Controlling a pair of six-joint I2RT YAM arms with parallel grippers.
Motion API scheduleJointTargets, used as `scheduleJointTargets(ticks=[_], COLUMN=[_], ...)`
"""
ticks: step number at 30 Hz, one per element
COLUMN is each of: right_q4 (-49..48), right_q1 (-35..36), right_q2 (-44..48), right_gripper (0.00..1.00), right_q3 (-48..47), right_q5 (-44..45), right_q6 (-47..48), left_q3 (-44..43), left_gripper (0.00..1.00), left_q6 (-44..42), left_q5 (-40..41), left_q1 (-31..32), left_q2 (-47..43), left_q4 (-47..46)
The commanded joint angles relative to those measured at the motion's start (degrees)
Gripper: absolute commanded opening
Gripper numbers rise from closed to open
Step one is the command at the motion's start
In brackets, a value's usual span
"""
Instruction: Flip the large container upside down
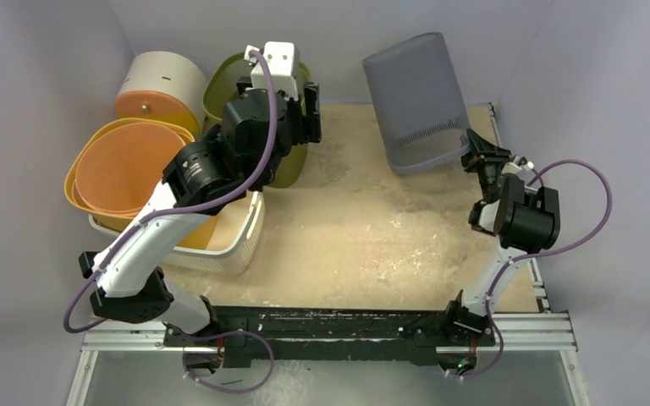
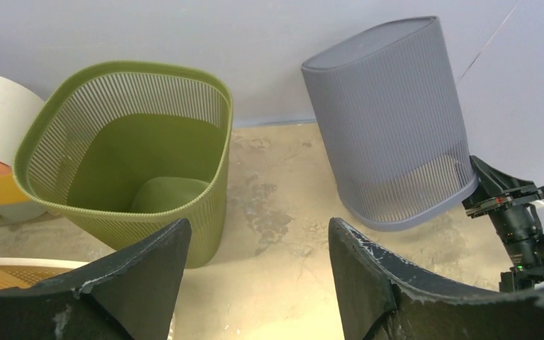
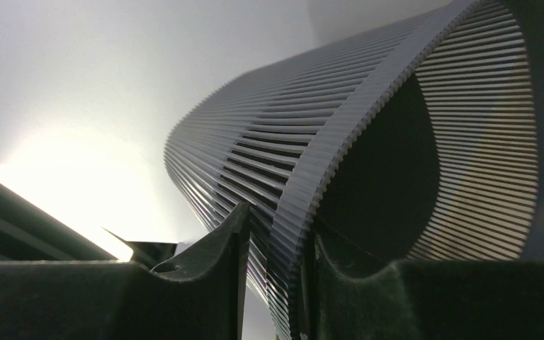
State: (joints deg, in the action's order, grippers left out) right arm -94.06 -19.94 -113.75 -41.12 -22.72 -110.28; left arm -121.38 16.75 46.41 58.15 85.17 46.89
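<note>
- The grey slatted basket (image 1: 416, 101) is being shown tipped at the far right of the table (image 1: 372, 245). Its closed base is pointed up and toward the back wall, and its open mouth is angled down toward the right arm.
- The right gripper (image 1: 476, 152) is being parked right at the basket's rim. In the right wrist view the rim is being straddled by the right gripper (image 3: 281, 223), with one finger outside the slats and one inside the mouth.
- Whether that rim is actually being squeezed can't be told. The fingers are sitting very close on both sides, and a thin strip of slats is showing next to the outer one.
- From the left wrist view, the rim side by the gripper is being carried higher than the opposite side, which looks down near the tabletop.
- The left gripper (image 2: 258, 227) is being held wide apart with nothing between its fingers, well away from the grey basket.
- An upright olive green slatted basket (image 2: 149, 142) is being framed just past the left fingers.
- A white laundry basket (image 1: 237, 245) stuffed with an orange tub (image 1: 123, 165) is being crowded into the left side.
</note>
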Motion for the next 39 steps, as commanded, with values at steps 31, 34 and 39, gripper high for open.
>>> scheduleJointTargets(ticks=[31, 34, 39], right_q4=[-22.2, -22.2, -22.2], right_q1=[-8.1, -8.1, -8.1], right_q2=[-4.7, -4.8, -4.9], right_gripper=[0.45, 0.46, 0.5], right_q3=[18.8, 20.1, 22.6], right_q5=[-18.1, -17.5, -16.2], right_q6=[15.0, 14.9, 15.1], left_q3=[13.0, 14.3, 16.1], left_gripper=[0.69, 0.69, 0.69], left_q6=[3.5, 3.8, 4.5], left_q5=[-9.8, -10.3, -11.1], left_q1=[-0.1, -0.1, -0.1], left_q2=[2.0, 1.4, 0.5], left_q4=[-6.3, -6.4, -6.7])
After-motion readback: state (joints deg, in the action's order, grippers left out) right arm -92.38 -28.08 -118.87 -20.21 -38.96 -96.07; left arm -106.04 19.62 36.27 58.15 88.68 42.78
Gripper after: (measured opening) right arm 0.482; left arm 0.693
